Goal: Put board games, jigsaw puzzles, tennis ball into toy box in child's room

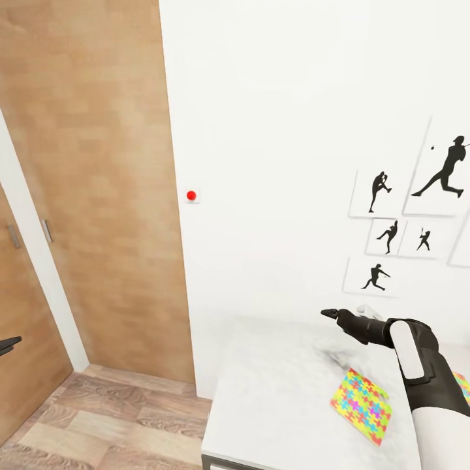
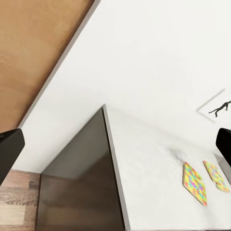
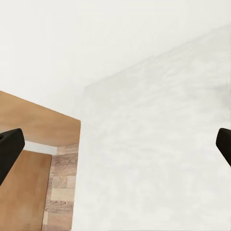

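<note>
While your right gripper [image 1: 336,315] hovers empty over the pale grey worktop [image 1: 274,398], fingers spread apart, a thin multicolour jigsaw puzzle board [image 1: 360,405] lies flat just below it — a second puzzle board [image 2: 216,176] beside that. Your left gripper [image 2: 115,144] is likewise spread wide — holding nothing.

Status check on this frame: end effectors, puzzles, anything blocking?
Right end effector open, empty, above the table. Left end effector open, empty. Two puzzles flat on the table, untouched. Nothing in the way.
</note>
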You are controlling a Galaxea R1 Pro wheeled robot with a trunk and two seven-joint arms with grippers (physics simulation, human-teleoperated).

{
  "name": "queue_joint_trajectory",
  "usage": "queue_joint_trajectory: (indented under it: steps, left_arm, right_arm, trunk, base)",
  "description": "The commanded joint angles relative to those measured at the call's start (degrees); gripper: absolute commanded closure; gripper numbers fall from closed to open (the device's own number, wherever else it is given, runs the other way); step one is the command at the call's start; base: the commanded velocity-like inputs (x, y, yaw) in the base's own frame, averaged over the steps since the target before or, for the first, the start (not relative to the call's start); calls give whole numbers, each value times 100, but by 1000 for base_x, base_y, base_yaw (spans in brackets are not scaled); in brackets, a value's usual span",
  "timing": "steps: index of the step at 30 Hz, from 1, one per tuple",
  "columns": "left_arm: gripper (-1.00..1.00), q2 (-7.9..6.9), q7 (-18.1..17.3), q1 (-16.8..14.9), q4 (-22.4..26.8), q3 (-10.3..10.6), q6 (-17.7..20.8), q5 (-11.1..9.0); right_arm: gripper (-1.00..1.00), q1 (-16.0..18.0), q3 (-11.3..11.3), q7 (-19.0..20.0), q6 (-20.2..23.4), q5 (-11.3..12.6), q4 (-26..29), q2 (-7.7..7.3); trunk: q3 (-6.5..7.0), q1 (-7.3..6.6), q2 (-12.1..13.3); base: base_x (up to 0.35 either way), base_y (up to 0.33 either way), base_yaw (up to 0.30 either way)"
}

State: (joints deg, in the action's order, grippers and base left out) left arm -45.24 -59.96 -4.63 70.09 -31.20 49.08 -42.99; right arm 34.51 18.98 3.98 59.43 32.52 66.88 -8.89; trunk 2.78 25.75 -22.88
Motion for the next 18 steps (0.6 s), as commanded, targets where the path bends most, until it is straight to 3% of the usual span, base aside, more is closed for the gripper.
queue_joint_trajectory:
  steps: [1,9,18]
  left_arm:
    - [-100,0,-7,-3,-4,0,32,-16]
    - [-100,5,-7,-3,-4,0,32,-16]
    - [-100,6,-7,-3,-4,0,32,-16]
  right_arm:
    - [-100,3,10,42,29,-37,1,1]
    - [-100,3,17,43,39,-36,1,-2]
    - [-100,3,24,42,36,-38,1,-12]
  trunk:
    - [-2,3,-4]
    - [-2,3,-4]
    - [-2,3,-4]
  base:
    - [158,135,0]
    - [150,28,0]
    - [36,-6,0]
